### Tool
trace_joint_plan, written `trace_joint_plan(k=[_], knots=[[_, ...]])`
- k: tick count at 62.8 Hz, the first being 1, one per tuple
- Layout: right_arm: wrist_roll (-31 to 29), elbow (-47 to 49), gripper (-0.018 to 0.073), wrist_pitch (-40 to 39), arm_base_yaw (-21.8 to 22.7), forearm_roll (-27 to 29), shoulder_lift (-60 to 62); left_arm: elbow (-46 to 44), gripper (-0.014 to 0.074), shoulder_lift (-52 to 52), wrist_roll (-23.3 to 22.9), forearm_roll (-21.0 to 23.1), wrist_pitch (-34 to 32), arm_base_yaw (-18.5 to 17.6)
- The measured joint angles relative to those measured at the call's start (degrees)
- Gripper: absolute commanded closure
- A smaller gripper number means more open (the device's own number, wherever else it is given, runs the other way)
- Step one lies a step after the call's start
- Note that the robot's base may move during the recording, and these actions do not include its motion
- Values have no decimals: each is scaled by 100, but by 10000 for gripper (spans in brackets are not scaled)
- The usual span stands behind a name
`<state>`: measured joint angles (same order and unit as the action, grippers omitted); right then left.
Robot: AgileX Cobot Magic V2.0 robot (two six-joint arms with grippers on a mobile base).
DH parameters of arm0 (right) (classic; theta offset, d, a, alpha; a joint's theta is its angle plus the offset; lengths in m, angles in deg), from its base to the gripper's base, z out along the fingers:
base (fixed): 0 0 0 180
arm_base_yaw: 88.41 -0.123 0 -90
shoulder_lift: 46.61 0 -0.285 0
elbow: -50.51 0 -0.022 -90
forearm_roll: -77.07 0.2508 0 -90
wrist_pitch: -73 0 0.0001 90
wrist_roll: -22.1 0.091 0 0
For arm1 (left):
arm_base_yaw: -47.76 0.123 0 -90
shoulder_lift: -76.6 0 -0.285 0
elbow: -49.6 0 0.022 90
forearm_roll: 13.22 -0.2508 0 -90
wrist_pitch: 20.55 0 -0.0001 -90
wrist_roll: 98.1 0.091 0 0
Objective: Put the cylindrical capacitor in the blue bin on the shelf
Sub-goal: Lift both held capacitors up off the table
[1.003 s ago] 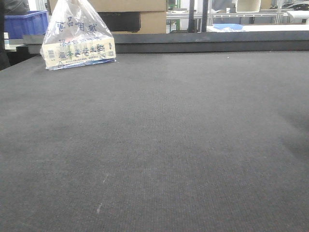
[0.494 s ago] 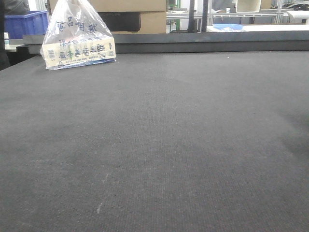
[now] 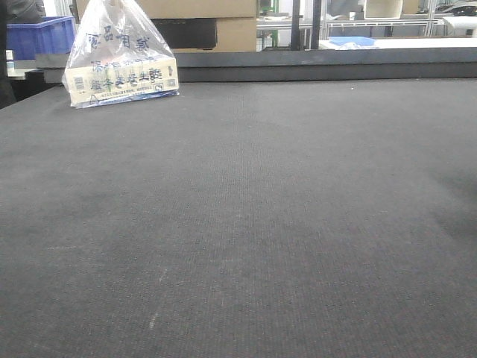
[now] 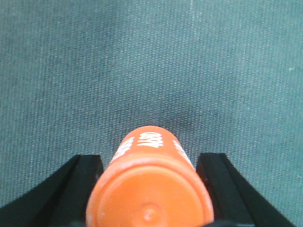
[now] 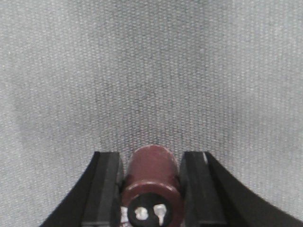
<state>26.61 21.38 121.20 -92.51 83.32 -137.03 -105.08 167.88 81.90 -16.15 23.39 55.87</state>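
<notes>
The left claw [image 4: 150, 158] has two smooth black fingers [image 4: 78, 187] that get wider away from the tips. The right claw [image 5: 150, 155] has two black fingers [image 5: 106, 189] too, each with a flat grey pad on its inner side.

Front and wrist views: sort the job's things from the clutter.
Job: brown capacitor in right gripper; orange cylinder, perhaps another capacitor, in left gripper.
Lying about: printed plastic bag, cardboard boxes; far blue crate, unclear whether the target bin.
</notes>
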Motion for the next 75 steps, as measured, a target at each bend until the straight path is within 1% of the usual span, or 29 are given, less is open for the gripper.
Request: trace_joint_plan(k=[8,17,21,26,31,35,41,48,58,65,75], knots=[[0,0,727,-46,0,0,0,-18,708,0,0,-12,49,0],[0,0,727,-45,0,0,104,-115,708,-169,0,-12,390,0],[0,-12,727,-83,0,0,272,-126,708,-428,0,-12,320,0],[-12,-12,727,-300,0,-132,520,-126,708,-805,179,61,133,0],[-37,-12,727,-588,0,-374,735,-74,708,-1253,596,344,-189,0],[-46,-12,727,-821,0,-508,938,11,708,-1616,964,657,-369,0],[-60,-78,727,-1314,0,-584,1274,260,708,-2136,1243,1023,-627,0],[-82,-361,727,-2072,0,-624,1780,739,708,-2756,1334,1375,-1182,0],[-82,-1050,727,-2934,0,-624,2653,1677,708,-3761,1358,1843,-2497,0],[-82,-1344,727,-3068,0,-624,3247,2148,708,-4509,1370,1967,-3181,0],[-94,-1421,727,-3179,0,-624,4147,2289,708,-5458,1370,2015,-3484,0]])
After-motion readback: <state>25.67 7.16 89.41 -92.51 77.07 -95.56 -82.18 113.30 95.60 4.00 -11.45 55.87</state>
